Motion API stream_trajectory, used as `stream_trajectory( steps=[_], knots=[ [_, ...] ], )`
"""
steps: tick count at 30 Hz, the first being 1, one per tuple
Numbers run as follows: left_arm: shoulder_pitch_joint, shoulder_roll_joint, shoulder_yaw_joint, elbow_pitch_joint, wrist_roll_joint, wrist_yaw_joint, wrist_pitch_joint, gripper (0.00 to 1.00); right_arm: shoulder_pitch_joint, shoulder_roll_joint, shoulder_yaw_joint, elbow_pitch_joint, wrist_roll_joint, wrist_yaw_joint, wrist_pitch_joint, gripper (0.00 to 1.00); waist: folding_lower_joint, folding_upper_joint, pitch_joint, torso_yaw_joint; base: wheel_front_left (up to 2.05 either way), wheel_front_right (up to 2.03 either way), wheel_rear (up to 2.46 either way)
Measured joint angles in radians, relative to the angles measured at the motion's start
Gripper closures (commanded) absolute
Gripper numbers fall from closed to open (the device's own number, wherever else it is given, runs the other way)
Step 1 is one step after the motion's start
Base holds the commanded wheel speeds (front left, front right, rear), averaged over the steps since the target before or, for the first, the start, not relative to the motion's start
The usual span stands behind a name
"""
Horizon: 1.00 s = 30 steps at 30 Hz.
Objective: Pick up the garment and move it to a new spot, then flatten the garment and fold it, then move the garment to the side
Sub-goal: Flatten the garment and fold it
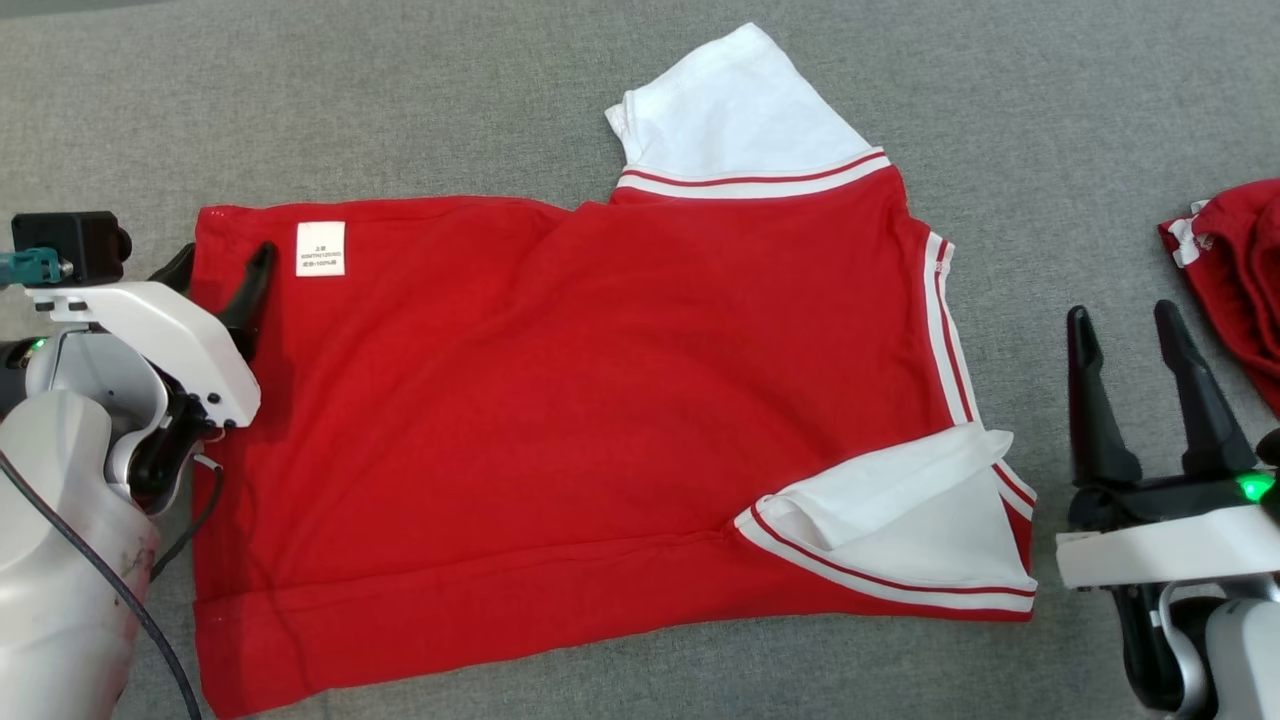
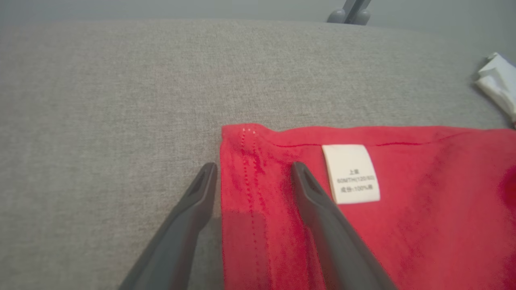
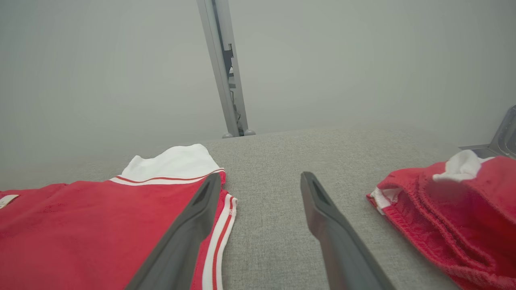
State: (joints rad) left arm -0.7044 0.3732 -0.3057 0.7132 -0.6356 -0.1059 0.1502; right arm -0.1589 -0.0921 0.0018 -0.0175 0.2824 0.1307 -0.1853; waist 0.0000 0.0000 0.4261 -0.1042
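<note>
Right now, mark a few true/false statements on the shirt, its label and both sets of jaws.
1. The red shirt lies spread on the grey surface. True.
2. The left gripper has its jaws shut on the shirt. False: the jaws are open, astride the shirt's edge.
3. The white label sits near the left gripper. True.
4. The right gripper holds the shirt. False: its jaws are open and empty, beside the shirt.
5. The second red garment lies left of the shirt. False: it lies to the right.
</note>
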Motion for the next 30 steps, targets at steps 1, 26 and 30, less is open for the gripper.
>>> stream_trajectory(
  steps=[1,26,30],
  knots=[
    [-0.010,0.000,-0.003,0.012,-0.002,-0.006,-0.002,0.08,-0.003,-0.004,-0.004,0.002,0.000,0.000,0.000,0.00,0.0000,0.0000,0.001,-0.001,0.00,0.00,0.00],
    [-0.242,-0.142,-0.191,0.070,-0.019,-0.024,-0.135,1.00,-0.820,-0.301,0.336,0.581,0.235,0.000,0.218,0.00,0.0000,0.0000,0.123,0.191,0.00,0.00,0.00],
    [-0.276,-0.169,-0.230,0.072,-0.034,-0.024,-0.152,1.00,-0.902,-0.322,0.456,0.680,0.294,0.000,0.252,0.00,0.0000,0.0000,0.155,0.235,0.00,0.00,0.00]
  ],
)
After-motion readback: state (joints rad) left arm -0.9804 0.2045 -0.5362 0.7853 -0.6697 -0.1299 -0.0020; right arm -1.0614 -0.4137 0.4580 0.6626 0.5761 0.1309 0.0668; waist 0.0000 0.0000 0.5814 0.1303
